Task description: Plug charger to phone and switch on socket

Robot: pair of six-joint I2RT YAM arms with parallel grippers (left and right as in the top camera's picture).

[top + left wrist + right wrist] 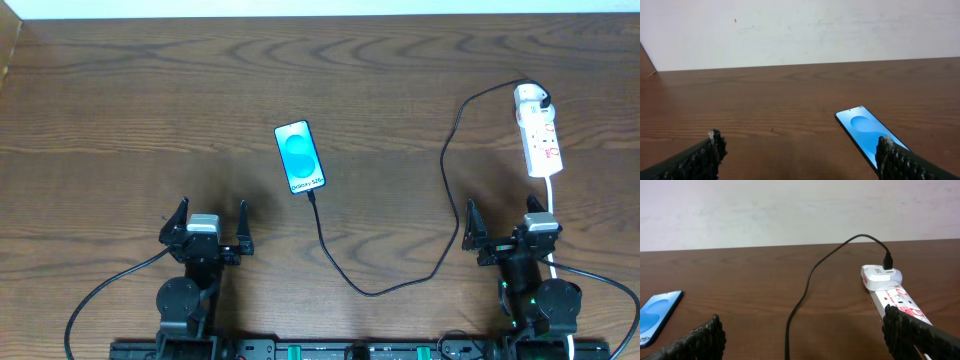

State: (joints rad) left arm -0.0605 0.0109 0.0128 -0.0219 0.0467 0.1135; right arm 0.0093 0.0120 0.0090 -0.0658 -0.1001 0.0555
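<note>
The phone (301, 157) lies face up mid-table, blue-cyan screen lit; it also shows in the left wrist view (867, 133) and at the left edge of the right wrist view (657, 315). The charger cable (400, 286) runs from the phone's bottom edge, where its tip meets the phone, in a loop to its white plug (530, 98), seated in the far end of the socket (541, 142). The socket strip (900, 300) and plug (881, 275) show in the right wrist view. My left gripper (206, 232) is open and empty, near the front edge. My right gripper (512, 232) is open and empty, just in front of the socket.
The socket's white cord (552, 200) runs toward the front edge past my right gripper. A pale wall (800, 30) stands behind the table's far edge. The wooden tabletop (130, 110) stretches to the left.
</note>
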